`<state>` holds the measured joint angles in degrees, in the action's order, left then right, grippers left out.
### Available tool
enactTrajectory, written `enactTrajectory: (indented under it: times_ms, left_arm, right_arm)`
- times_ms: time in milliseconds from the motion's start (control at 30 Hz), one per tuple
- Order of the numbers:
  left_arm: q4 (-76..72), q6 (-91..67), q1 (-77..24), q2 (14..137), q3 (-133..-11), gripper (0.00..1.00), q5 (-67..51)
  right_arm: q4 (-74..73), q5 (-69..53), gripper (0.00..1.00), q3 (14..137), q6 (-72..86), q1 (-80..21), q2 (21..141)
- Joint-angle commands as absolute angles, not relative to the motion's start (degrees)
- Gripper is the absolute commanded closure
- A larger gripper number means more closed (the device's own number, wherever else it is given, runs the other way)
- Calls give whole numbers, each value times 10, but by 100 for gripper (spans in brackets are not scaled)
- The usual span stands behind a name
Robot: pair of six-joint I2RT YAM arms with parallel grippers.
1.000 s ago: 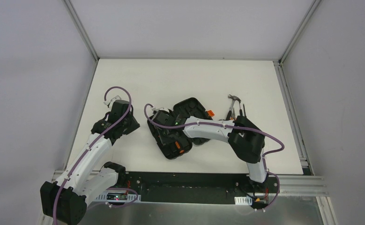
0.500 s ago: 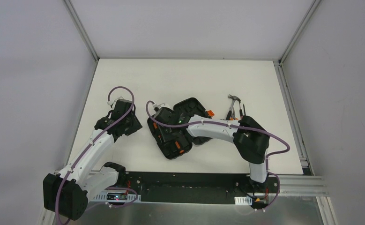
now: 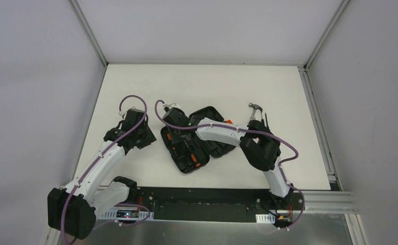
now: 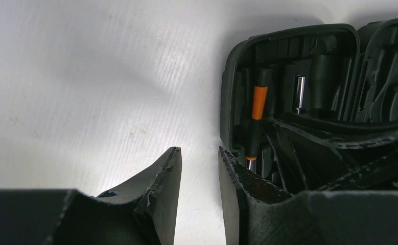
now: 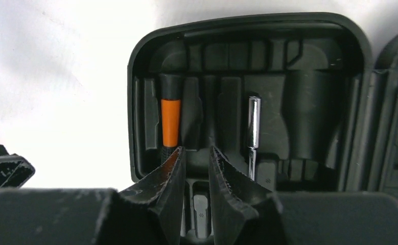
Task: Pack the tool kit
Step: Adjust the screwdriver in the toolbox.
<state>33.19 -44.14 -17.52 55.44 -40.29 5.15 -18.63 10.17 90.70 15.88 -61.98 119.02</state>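
Across the white table point(image 3: 186, 81) the black case point(image 3: 184, 153) lies open near the middle, both halves facing up. My right arm reaches over it from the right, and its gripper point(image 5: 194, 153) hangs above the left half's moulded slots. Those jaws stand a narrow gap apart with nothing between them. The left gripper point(image 4: 199, 153) sits over bare table just beside the case's left rim, its jaws likewise narrow and empty, one finger point(image 4: 232, 178) close to the rim; I cannot tell whether it touches. A hammer point(image 3: 255, 108) lies right of the case, partly behind my right arm. Inside the case, a screwdriver point(image 5: 170, 122) with an orange band is seated in a slot just ahead of the right gripper's tips, and a metal bit point(image 5: 254, 122) sits two slots over.
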Motion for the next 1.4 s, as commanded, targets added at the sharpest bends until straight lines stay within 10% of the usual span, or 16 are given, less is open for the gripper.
enactTrajectory:
  times_ms: [0,1367]
  left_arm:
    - [322,-448,-169,554,-391,67,44]
    - [210,-484,-169,712,-440,67,20]
  right_arm:
    - [-166,85,74,949,146,-623,1210]
    - [-113,6,75,885,222,-605,1164]
